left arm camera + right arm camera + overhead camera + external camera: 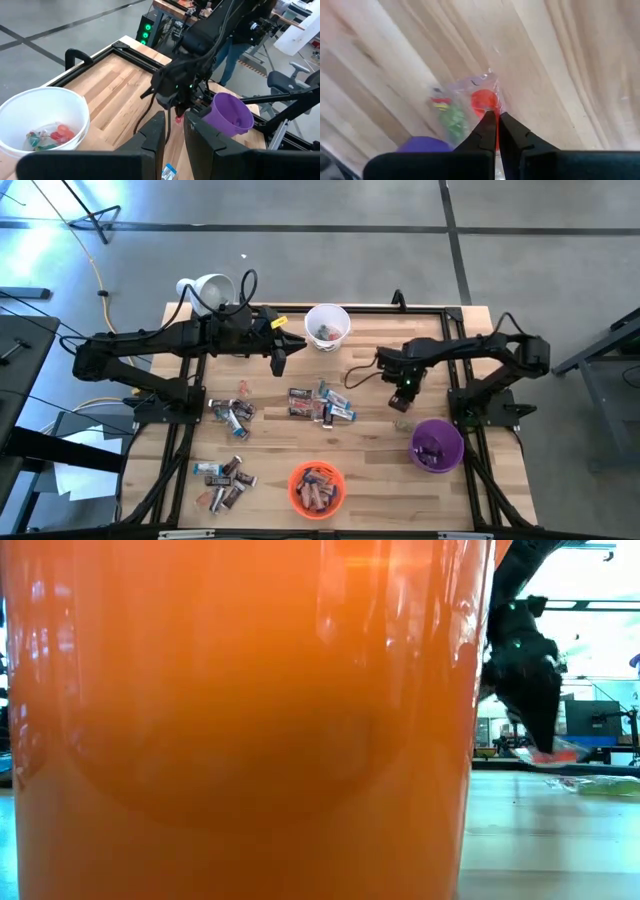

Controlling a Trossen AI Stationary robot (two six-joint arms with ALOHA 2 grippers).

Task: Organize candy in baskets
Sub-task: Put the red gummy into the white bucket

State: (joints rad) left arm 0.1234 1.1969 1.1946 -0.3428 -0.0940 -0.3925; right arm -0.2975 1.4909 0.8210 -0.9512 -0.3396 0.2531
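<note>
Right gripper [496, 116] is pinched shut on a clear-wrapped red candy [482, 100] just above the tabletop [560, 60]. Its hold is only on the crinkly wrapper edge, so the piece may slip free while lifted

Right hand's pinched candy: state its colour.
Red piece in a clear wrapper, held by the shut right hand; clearest in the right wrist view.

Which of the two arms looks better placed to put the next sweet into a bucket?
The right. Its gripper is already shut on a clear-wrapped red candy, close to the purple basket. The left gripper hangs by the white basket, holding nothing visible.
</note>
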